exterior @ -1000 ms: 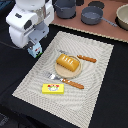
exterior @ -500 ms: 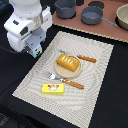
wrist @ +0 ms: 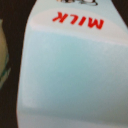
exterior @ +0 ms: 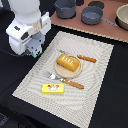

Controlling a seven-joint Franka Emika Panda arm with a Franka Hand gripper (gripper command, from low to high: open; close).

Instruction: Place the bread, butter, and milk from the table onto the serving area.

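Note:
The bread (exterior: 68, 62) lies on the round tan plate (exterior: 59, 71) on the serving area (exterior: 95, 90), a beige striped placemat. The butter (exterior: 53, 88) lies flat on the mat near its front edge. My gripper (exterior: 33, 49) is low over the black table just off the mat's edge on the exterior view's left, right over the milk (exterior: 36, 51), of which only a white and green sliver shows there. In the wrist view the milk (wrist: 70, 70) fills the picture, with red "MILK" lettering. My fingers do not show clearly, so I cannot tell whether they hold it.
An orange-handled knife (exterior: 86, 58) and fork (exterior: 72, 83) lie on either side of the plate. A brown board (exterior: 95, 25) with two grey pots (exterior: 92, 14) stands behind the mat. A beige bowl (exterior: 123, 16) sits at the back on the exterior view's right.
The arm has moved down, now low at the mat's edge on the exterior view's left. The bread, butter and cutlery have not moved.

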